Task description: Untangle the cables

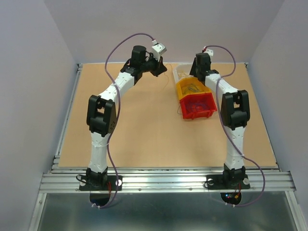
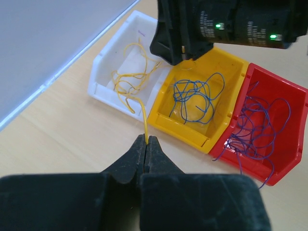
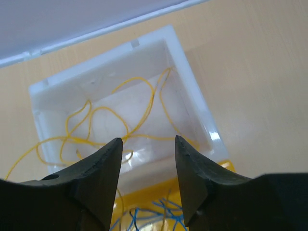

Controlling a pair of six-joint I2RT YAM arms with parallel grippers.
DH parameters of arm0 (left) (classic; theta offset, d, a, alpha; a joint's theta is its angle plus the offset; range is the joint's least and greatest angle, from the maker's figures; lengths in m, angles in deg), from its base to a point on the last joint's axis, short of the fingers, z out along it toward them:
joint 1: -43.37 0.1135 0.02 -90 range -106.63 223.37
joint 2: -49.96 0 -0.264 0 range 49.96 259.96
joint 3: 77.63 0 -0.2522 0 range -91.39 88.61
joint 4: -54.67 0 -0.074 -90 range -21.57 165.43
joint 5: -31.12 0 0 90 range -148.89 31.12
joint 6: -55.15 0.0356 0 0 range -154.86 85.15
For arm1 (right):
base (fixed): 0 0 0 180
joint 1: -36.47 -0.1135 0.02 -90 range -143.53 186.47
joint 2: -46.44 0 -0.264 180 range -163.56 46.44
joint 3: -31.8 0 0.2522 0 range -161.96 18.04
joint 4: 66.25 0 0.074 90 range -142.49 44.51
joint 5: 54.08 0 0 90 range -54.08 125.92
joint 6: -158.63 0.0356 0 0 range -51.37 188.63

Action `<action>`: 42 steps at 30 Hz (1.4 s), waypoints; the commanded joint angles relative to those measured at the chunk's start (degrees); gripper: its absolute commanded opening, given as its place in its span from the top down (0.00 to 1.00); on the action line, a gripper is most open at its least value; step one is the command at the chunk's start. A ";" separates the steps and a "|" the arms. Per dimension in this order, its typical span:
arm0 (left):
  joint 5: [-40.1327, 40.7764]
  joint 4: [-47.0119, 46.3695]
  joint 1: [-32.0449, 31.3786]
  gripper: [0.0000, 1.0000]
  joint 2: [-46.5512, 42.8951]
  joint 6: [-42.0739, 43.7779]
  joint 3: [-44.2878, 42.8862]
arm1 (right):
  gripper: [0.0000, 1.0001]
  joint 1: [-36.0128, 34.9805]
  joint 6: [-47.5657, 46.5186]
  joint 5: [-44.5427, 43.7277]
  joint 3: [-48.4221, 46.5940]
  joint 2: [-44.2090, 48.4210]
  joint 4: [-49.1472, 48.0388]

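Grip check, left hand (image 2: 146,143) clamped on yellow wire (image 2: 144,120) trailing from white bin (image 2: 111,48), right hand (image 3: 147,143) hung above it, fingers (image 3: 103,168) apart.

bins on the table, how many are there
3, in a row: white bin at the far end with yellow wire, yellow bin in the middle with blue wire, red bin at the near end with purple wire. None looks hidden.

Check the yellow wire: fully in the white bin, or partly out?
Partly out. Most of the yellow wire coils inside the white bin, but one strand crosses its wall to the left end effector, shut on its end.
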 commanded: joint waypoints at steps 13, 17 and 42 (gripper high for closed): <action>-1.77 0.09 -0.29 1.00 1.17 0.34 -4.95 | 0.02 -0.58 -13.15 41.87 39.29 26.65 -47.27; -1.86 0.18 -0.29 1.00 1.08 0.35 -4.95 | 0.00 -1.72 -16.93 47.25 40.00 24.45 -51.14; -4.32 0.80 -0.55 1.00 0.90 -0.97 -5.48 | 0.00 -8.31 -26.43 40.16 29.10 11.70 -51.50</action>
